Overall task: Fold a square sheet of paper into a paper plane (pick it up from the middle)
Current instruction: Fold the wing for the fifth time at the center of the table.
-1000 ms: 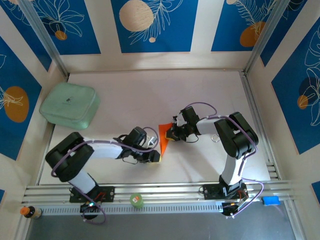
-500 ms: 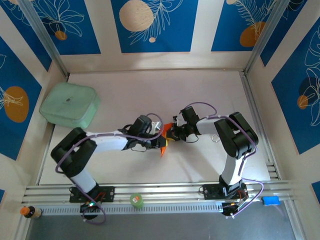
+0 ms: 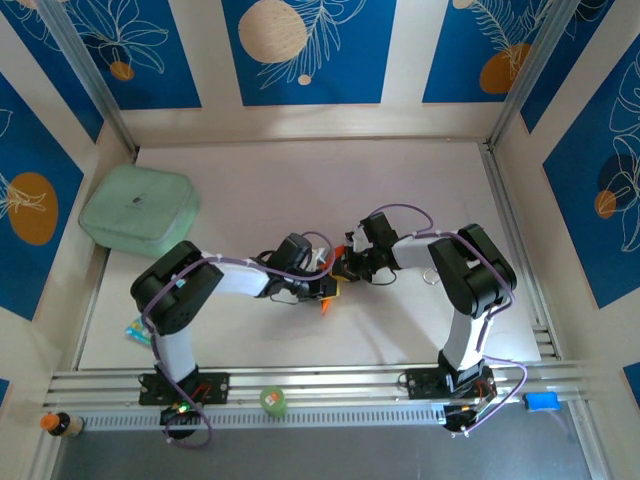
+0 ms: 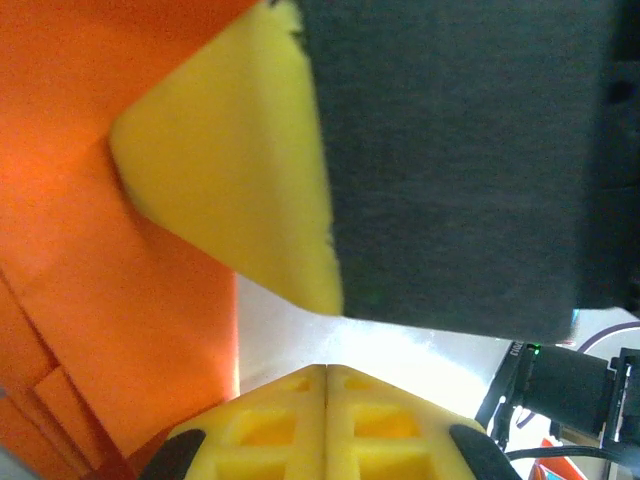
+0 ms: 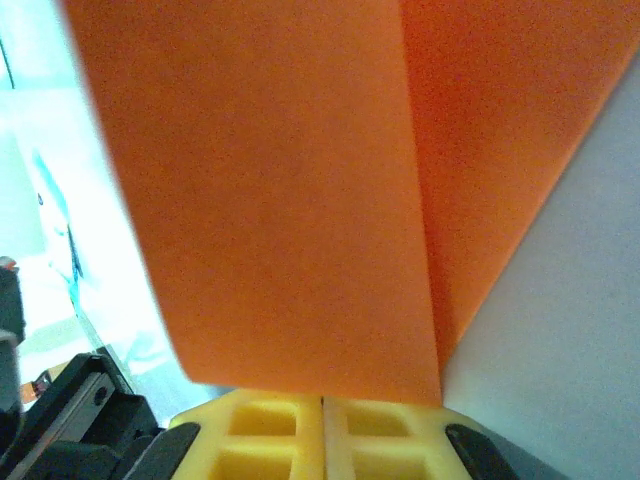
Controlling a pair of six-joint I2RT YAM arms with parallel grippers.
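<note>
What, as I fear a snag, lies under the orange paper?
White table shows beside the orange paper. Directly beneath cannot be seen: the sheet itself covers it.

We see a pale table (image 3: pixel 400 180) with a pale green pad (image 3: pixel 137 210) lying at its far left and a small teal item (image 3: pixel 135 331) at its near left edge.

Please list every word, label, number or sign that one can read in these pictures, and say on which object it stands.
No text is readable in these pictures.
Pale green pad: a small dark mark in its middle, too small to read.
Small green round object: a pale and reddish patch on top, too small to read.
Orange paper: plain, no print.
Blue wall panels: drawn leaves and circles, no words.
</note>
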